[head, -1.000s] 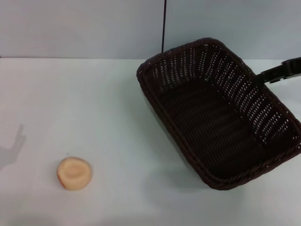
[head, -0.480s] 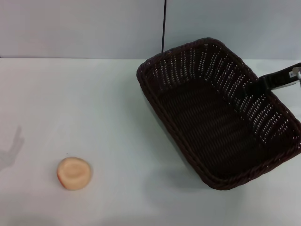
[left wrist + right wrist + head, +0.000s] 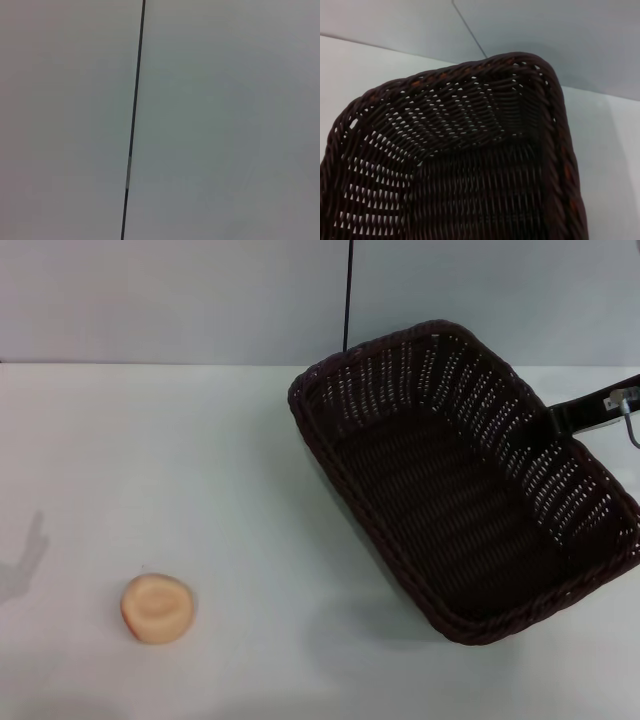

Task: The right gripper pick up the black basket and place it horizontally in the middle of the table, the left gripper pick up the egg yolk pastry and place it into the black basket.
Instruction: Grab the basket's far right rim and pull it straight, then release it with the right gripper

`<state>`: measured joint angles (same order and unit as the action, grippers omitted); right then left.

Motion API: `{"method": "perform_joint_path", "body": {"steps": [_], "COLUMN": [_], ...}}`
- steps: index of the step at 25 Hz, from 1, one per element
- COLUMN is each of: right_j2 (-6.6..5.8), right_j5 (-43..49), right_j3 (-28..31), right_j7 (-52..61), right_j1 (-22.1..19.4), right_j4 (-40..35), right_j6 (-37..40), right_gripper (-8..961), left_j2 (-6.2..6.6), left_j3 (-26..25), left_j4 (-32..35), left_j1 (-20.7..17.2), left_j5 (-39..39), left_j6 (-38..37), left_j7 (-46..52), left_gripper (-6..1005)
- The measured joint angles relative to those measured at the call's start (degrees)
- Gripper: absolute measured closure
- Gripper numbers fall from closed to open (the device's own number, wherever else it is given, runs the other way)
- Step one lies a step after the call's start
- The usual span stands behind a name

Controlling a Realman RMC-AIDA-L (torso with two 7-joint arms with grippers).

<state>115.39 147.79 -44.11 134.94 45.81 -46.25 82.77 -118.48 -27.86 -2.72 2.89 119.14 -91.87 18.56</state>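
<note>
The black basket (image 3: 372, 502) sits at an angle on the right half of the white table (image 3: 200, 460), empty. My right gripper (image 3: 560, 420) reaches in from the right edge and meets the basket's far right rim. The right wrist view looks down into the basket (image 3: 470, 115) from close by, at one corner and the braided rim. The egg yolk pastry (image 3: 157, 608) lies on the table at the front left, well apart from the basket. My left gripper is out of view; the left wrist view shows only a plain wall.
A thin black vertical line (image 3: 348, 290) runs down the grey back wall behind the basket and also shows in the left wrist view (image 3: 134, 120). A faint shadow (image 3: 22, 565) falls on the table's left edge.
My right gripper came down and in to the basket's right rim, then moved slightly further in. The basket has shifted a little to the left. The pastry has not moved.
</note>
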Motion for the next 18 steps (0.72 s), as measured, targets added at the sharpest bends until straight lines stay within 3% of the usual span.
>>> {"method": "perform_joint_path", "body": {"steps": [4, 6, 11, 18], "right_j2": [0.22, 0.79, 1.52, 1.52], "right_j5": [-0.13, -1.70, -6.38, -9.17], "right_j3": [-0.07, -0.13, -2.91, -9.25], "right_j7": [-1.28, -4.82, -15.73, -28.04], "right_j1": [-0.49, -1.48, -2.12, -0.91], "right_j4": [-1.44, -5.59, -12.13, -13.70], "right_j6": [0.07, 1.40, 5.88, 5.83], "right_gripper": [742, 814, 816, 814], "left_j2": [0.00, 0.00, 0.04, 0.04], "left_j3": [0.00, 0.00, 0.00, 0.01], "left_j4": [-0.09, -0.10, -0.18, -0.20], "left_j1": [0.00, -0.03, -0.43, -1.90], "left_j5": [-0.24, -0.26, -0.12, -0.01], "left_j6": [-0.14, -0.26, -0.70, -3.81], "left_j7": [0.12, 0.15, 0.20, 0.23], "left_gripper": [156, 156, 156, 155]}}
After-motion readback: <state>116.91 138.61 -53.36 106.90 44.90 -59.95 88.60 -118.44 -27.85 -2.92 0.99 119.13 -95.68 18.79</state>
